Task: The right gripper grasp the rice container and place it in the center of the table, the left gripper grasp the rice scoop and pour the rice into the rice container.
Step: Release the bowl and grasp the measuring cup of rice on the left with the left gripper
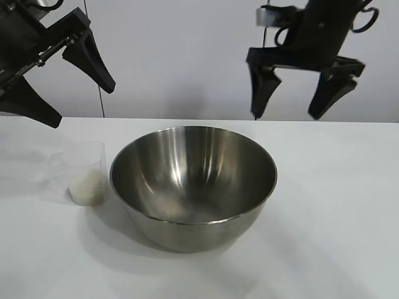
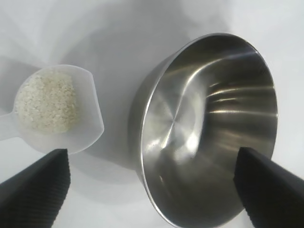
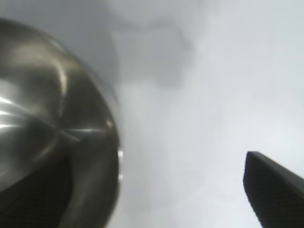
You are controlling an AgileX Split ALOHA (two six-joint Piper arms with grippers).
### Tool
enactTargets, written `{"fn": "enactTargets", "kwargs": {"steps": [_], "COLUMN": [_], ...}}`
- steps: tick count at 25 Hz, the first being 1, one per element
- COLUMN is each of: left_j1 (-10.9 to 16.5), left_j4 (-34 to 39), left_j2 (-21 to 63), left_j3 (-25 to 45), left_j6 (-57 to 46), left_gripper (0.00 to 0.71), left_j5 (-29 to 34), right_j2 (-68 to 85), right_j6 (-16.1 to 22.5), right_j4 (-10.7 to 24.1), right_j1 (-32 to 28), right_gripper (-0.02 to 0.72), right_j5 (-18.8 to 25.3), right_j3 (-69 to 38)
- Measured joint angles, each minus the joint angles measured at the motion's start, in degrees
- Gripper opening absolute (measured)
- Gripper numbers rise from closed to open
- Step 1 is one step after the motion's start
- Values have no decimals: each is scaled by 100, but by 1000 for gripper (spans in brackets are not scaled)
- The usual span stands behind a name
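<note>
Bowl (image 1: 193, 187) sits mid-table (image 1: 336, 237), scoop (image 1: 84, 171) just beside its rim.

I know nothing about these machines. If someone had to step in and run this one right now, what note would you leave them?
Right gripper: fingers open, holding nothing, up above the table behind the rice container.
Left gripper: fingers open, holding nothing, hanging high over the rice scoop.
Rice container: upright near the middle of the table, with no rice in it.
Rice scoop: stands right beside the container, between it and the left arm, with the rice inside it.
Done: the container is placed and let go.
Left: the left gripper must grasp the scoop and pour the rice into the container.
</note>
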State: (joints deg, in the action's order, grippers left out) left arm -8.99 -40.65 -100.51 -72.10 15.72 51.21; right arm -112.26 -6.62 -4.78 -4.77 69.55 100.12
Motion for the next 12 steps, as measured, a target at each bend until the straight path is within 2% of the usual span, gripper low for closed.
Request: {"fn": "enactTargets", "kwargs": {"steps": [4, 12], "left_j1": [0, 0], "left_j4": [0, 0], "left_j2": [0, 0], "left_j3": [0, 0], "left_j6": [0, 3], "left_gripper": [675, 675], "left_j5": [0, 0], "right_j2": [302, 2619], "right_j6": [-7, -93], "right_j4": [-144, -589], "right_j1": [-522, -496], "right_gripper": [672, 663], "right_j5": [-5, 53], "right_j3": [-315, -1732]}}
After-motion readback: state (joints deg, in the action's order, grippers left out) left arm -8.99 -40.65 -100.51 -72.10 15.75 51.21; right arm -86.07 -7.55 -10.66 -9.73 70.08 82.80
